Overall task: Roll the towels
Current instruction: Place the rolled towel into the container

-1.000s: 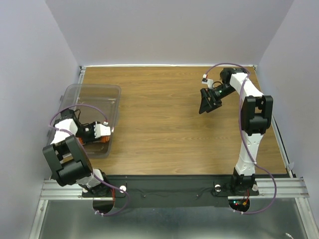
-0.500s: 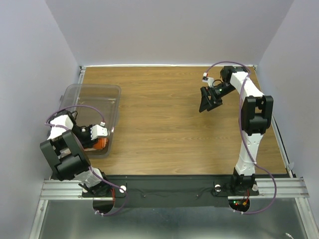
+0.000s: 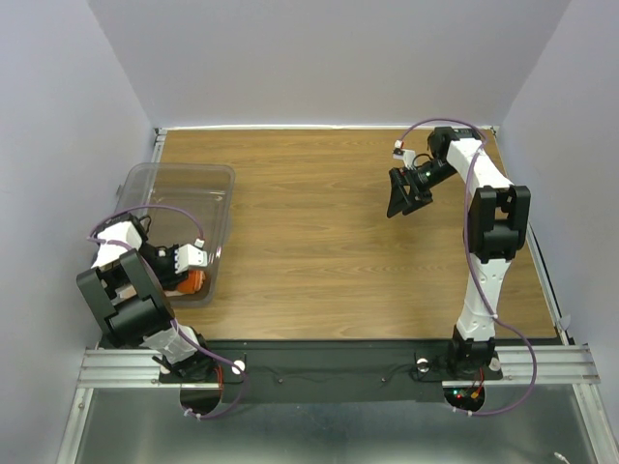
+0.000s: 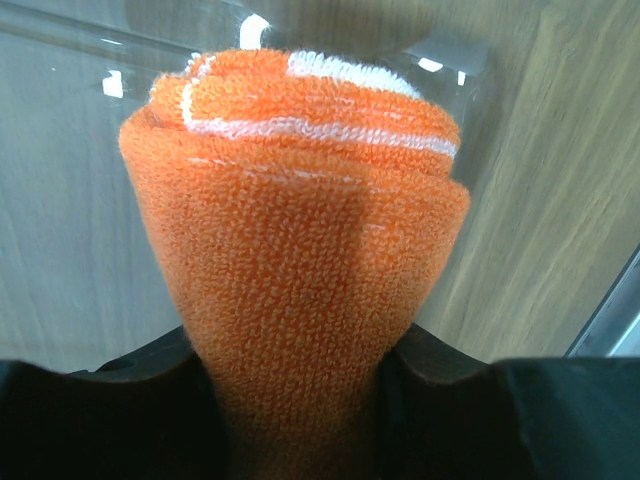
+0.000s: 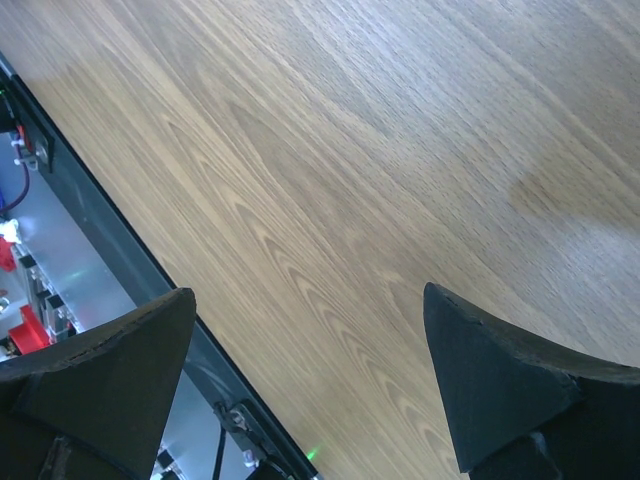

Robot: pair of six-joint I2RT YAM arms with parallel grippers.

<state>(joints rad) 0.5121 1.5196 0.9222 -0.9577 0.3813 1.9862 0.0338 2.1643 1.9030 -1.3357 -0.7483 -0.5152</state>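
The towel [image 4: 300, 230] is a tight orange roll with white stripes at its far end, filling the left wrist view. My left gripper [image 4: 300, 410] is shut on its near end, a dark finger [image 4: 450, 395] pressing each side. From above, the towel [image 3: 197, 281] shows as an orange patch in the near right corner of the clear plastic tub [image 3: 179, 169], with the left gripper [image 3: 187, 263] reaching down into it. My right gripper [image 3: 397, 200] hangs open above the bare wood at the far right, and the right wrist view shows the right gripper [image 5: 305, 335] holding nothing.
The tub's transparent wall [image 4: 60, 150] surrounds the roll closely on the right and near sides. The wooden table [image 3: 319, 232] stretches between the arms. A black strip and metal rail [image 3: 338, 367] run along its near edge.
The left arm has drawn back toward the near left, carrying the gripper and rolled towel slightly nearer the tub's front corner. The right arm has barely shifted.
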